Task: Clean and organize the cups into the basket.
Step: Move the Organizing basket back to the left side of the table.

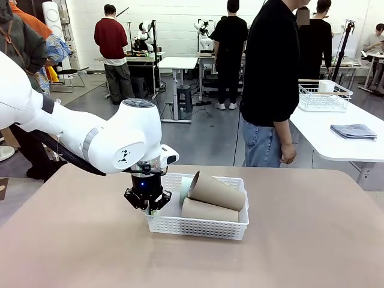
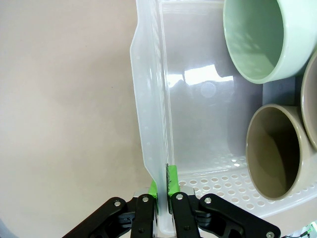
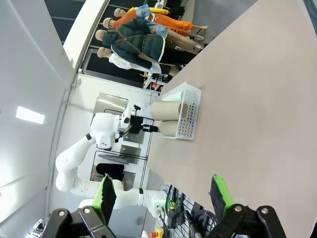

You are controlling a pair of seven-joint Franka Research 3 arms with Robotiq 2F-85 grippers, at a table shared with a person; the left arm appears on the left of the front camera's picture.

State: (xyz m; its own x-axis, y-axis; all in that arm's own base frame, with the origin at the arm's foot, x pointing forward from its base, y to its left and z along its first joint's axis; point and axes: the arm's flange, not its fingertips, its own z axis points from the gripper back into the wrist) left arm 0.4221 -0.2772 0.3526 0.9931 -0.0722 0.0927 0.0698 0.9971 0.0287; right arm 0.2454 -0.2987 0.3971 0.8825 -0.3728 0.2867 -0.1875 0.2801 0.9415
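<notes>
The white lattice basket (image 1: 198,227) sits mid-table. Inside it lie two tan cups, one (image 1: 217,189) stacked on the other (image 1: 210,212), with a mint green cup (image 1: 186,186) behind them. My left gripper (image 1: 147,204) is shut on the basket's left end wall. In the left wrist view the green pads (image 2: 171,179) pinch that thin wall (image 2: 148,99), and the mint cup's mouth (image 2: 262,39) and a tan cup's mouth (image 2: 275,153) face me. My right gripper (image 3: 163,196) is open and holds nothing, far from the basket (image 3: 190,114).
A person (image 1: 273,84) stands at the table's far edge, hand hanging by the side. A white table at the right carries a wire basket (image 1: 324,96) and a folded grey cloth (image 1: 354,131). Bare tabletop (image 1: 312,240) surrounds the basket.
</notes>
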